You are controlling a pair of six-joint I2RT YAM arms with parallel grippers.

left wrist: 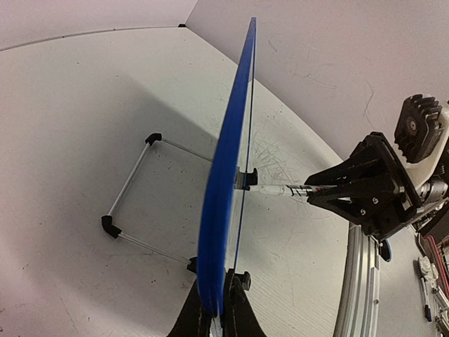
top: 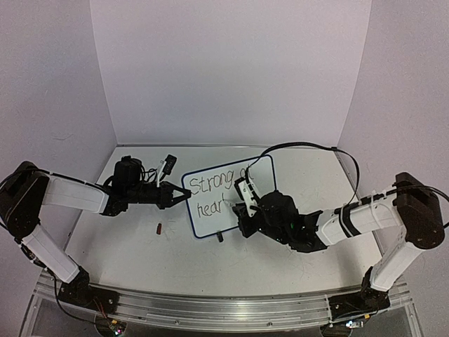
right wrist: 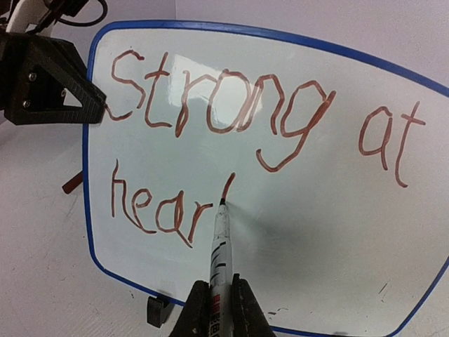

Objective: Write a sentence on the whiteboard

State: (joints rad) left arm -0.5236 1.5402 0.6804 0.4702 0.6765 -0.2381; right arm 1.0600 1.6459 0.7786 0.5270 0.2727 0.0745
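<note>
On a large, scuffed white tabletop (top: 140, 260), closed in at the back and on both sides by plain pale walls (top: 231, 70), a small rectangular whiteboard (top: 214, 223) with a thin dark-blue rim and rounded corners is held standing near the middle, between the two arms. An aluminium rail (top: 210, 309) is seen along the near edge. A small dark-red cap (top: 160, 227) lies on the table just left of the board.

From above, the writing is partly covered by the right arm. In the right wrist view the sentence (right wrist: 242, 116) is shown in full on the whiteboard (right wrist: 316, 232), in reddish-brown strokes: "Strong at" on the upper line, "hear" and one upright stroke below. A black clip foot (right wrist: 158, 309) is seen at the lower rim. Only in the left wrist view is the whiteboard (left wrist: 224, 175) seen edge-on, with a thin wire stand (left wrist: 133, 182) with black corner pieces on the table behind it.

The fingers of the left gripper (left wrist: 217, 309) are closed on the board's left edge. The fingers of the right gripper (right wrist: 217, 309) are clamped on a white-barrelled marker (right wrist: 219, 246), whose tip touches the board at the foot of the last stroke.

The board's long axis runs across the table, its right end farther back. Its written face is turned toward the right arm and the near edge. The marker's long axis points from the gripper into that face.
</note>
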